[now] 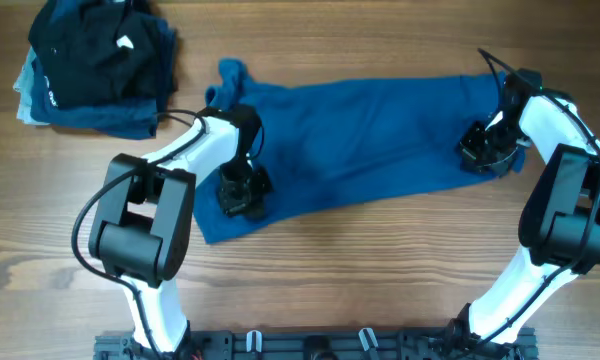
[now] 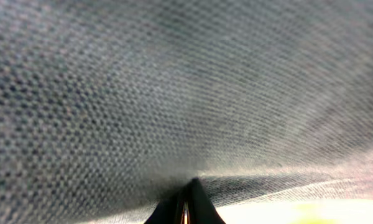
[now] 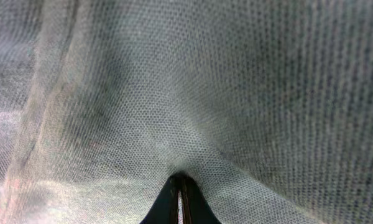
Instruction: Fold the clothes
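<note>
As it lies now: the clothes (image 1: 380,130), a plain mid-blue shirt-like garment, are spread flat in one long band reaching from the left end effector (image 1: 242,192) across to the right end effector (image 1: 483,150).
Long axis: side to side, from one end effector to the other, with the right end a little farther from the robot's base than the left.
Left end effector: clenched on the cloth at the garment's near left corner; its wrist view shows the jaws closed to a point with the weave drawn taut over them.
Right end effector: clenched on the cloth at the garment's right edge; its wrist view shows the fabric puckering into closed jaws.
Cloth from the left end effector: the bulk lies to its right and away from the base, and a bunched end (image 1: 230,75) sits beyond it.
Cloth from the right end effector: the bulk lies to its left.
Nearer arm: neither, since each grips its own end and the middle of the band lies well apart from both.
Coming move, as a judgement: with both ends pinched, the next step is probably releasing both and leaving the band flat along that axis.
Pile of dark folded garments (image 1: 95,60): beyond and left of the left end effector, near the blue cloth but apart from it.
Worktop (image 1: 380,270): bare wood on the base side of both end effectors.
</note>
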Controlling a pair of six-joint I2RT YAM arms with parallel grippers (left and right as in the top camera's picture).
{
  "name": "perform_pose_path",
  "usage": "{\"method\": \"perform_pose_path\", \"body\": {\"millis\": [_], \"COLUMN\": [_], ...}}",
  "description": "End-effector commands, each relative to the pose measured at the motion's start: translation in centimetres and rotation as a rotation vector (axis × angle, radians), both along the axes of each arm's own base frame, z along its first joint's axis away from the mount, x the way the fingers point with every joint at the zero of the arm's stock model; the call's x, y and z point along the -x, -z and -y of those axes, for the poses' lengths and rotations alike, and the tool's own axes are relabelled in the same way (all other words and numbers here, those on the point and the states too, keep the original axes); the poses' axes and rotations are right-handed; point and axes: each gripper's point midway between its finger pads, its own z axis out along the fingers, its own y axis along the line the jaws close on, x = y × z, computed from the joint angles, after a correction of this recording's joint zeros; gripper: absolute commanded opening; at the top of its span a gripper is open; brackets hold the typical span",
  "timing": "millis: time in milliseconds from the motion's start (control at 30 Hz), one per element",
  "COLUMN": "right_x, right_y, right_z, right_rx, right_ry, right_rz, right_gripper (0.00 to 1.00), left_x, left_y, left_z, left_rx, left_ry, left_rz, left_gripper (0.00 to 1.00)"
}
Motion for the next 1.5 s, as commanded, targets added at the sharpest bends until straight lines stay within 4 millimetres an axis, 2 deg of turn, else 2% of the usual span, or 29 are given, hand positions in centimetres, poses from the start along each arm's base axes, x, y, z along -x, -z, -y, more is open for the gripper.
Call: {"method": "perform_pose_path", "body": {"millis": [0, 167, 267, 367, 433, 567, 600, 633, 667, 700, 733, 767, 833, 867, 900, 1000, 1067, 1167, 1267, 1367, 1433, 1467], "right_x": [4.9, 7.6, 8.0, 7.5, 7.1, 6.7, 6.1, 5.1, 3.2, 1.1, -0.4, -1.9, -4.0, -5.2, -5.9, -9.0, -11.1, -13.3, -14.9, -15.2, -15.3, -15.2], "right_y": [2.1, 0.8, -0.8, -4.1, -7.6, -12.4, -13.5, -14.4, -15.5, -16.5, -17.4, -18.2, -19.4, -20.0, -20.3, -21.1, -21.2, -20.2, -18.0, -15.4, -13.7, -13.0], "right_z": [1.5, 2.2, 2.6, 2.8, 3.0, 3.4, 3.5, 3.5, 3.0, 2.1, 1.1, 0.3, 0.0, 0.2, 0.4, 0.9, 1.5, 2.1, 2.7, 3.3, 3.8, 4.2], "right_rx": [0.102, 0.184, 0.226, 0.244, 0.26, 0.292, 0.297, 0.293, 0.269, 0.219, 0.17, 0.126, 0.107, 0.114, 0.117, 0.125, 0.13, 0.129, 0.132, 0.144, 0.164, 0.18], "right_ry": [0.089, 0.199, 0.254, 0.291, 0.304, 0.305, 0.295, 0.253, 0.161, 0.066, -0.003, -0.06, -0.093, -0.118, -0.124, -0.177, -0.181, -0.199, -0.218, -0.217, -0.228, -0.224], "right_rz": [-0.219, -0.333, -0.331, -0.239, -0.127, 0.046, 0.11, 0.181, 0.286, 0.394, 0.472, 0.543, 0.62, 0.649, 0.656, 0.684, 0.691, 0.671, 0.634, 0.581, 0.544, 0.522], "right_gripper": [0.04, 0.04, 0.04, 0.04, 0.04, 0.06, 0.19, 0.39, 0.71, 0.88, 0.99, 0.99, 0.99, 0.99, 0.99, 1.0, 0.99, 0.99, 0.99, 0.99, 1.0, 0.99], "left_x": [3.3, 4.7, 6.0, 7.1, 7.4, 6.2, 5.5, 4.9, 3.7, 2.4, 0.6, -0.7, -3.9, -5.3, -6.4, -10.9, -13.9, -17.9, -22.8, -27.1, -28.9, -29.4], "left_y": [1.4, 0.8, 0.6, -0.3, -2.3, -5.7, -7.1, -7.9, -8.9, -9.7, -10.8, -11.8, -14.2, -15.1, -15.8, -17.7, -18.3, -18.3, -18.2, -16.8, -14.5, -12.5], "left_z": [-2.1, -2.5, -2.9, -3.6, -3.4, -3.6, -4.0, -4.2, -4.7, -4.9, -4.7, -4.6, -4.5, -4.9, -5.2, -7.0, -7.3, -7.1, -6.7, -7.3, -7.1, -7.2], "left_rx": [-0.114, -0.149, -0.191, -0.257, -0.26, -0.28, -0.281, -0.275, -0.273, -0.258, -0.209, -0.172, -0.092, -0.068, -0.055, -0.02, 0.034, 0.079, 0.077, 0.021, 0.017, 0.006], "left_ry": [0.005, -0.018, -0.038, -0.063, -0.082, -0.149, -0.158, -0.162, -0.178, -0.181, -0.164, -0.162, -0.139, -0.139, -0.148, -0.153, -0.143, -0.087, -0.045, -0.035, 0.001, 0.015], "left_rz": [-0.137, -0.193, -0.212, -0.192, -0.145, 0.03, 0.12, 0.179, 0.271, 0.351, 0.447, 0.511, 0.627, 0.663, 0.683, 0.763, 0.782, 0.801, 0.843, 0.866, 0.852, 0.827], "left_gripper": [0.04, 0.04, 0.04, 0.04, 0.04, 0.04, 0.04, 0.09, 0.15, 0.21, 0.3, 0.42, 0.72, 0.82, 0.85, 0.9, 0.91, 0.92, 0.9, 0.86, 0.85, 0.85]}}
